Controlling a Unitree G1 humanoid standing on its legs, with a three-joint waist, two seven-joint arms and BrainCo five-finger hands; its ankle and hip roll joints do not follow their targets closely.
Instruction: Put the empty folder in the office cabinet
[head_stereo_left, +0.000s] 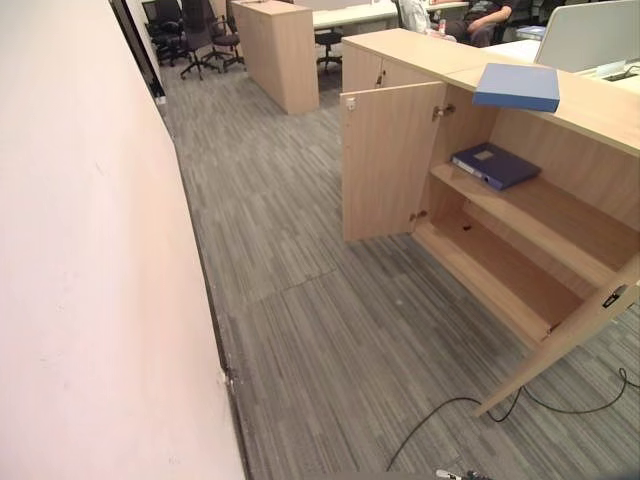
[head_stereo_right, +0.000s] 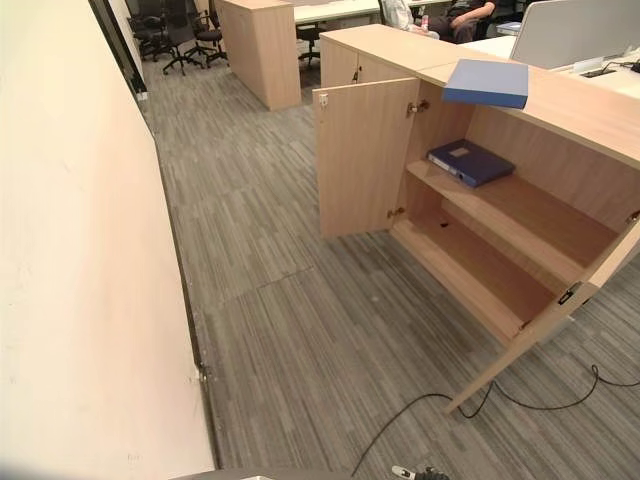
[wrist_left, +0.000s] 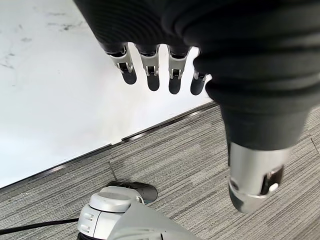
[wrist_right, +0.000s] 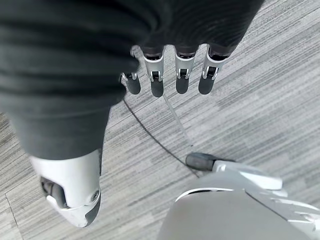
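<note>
A light blue folder (head_stereo_left: 517, 86) lies flat on top of the wooden office cabinet (head_stereo_left: 400, 50). Both cabinet doors stand open: the left door (head_stereo_left: 390, 160) and the right door (head_stereo_left: 575, 325) swing out toward me. Inside, a dark blue binder (head_stereo_left: 495, 165) lies on the middle shelf (head_stereo_left: 545, 215); the bottom shelf (head_stereo_left: 490, 270) is bare. My left hand (wrist_left: 151, 70) hangs over the carpet beside the wall, fingers straight, holding nothing. My right hand (wrist_right: 157, 77) hangs over the carpet too, open and holding nothing. Both hands are far from the cabinet.
A cream wall (head_stereo_left: 90, 250) runs along my left. Grey carpet (head_stereo_left: 300, 300) stretches between it and the cabinet. Another wooden cabinet (head_stereo_left: 280, 50) and office chairs (head_stereo_left: 195, 35) stand at the back. A person (head_stereo_left: 480, 15) sits behind the cabinet; a pale panel (head_stereo_left: 590, 35) stands at far right.
</note>
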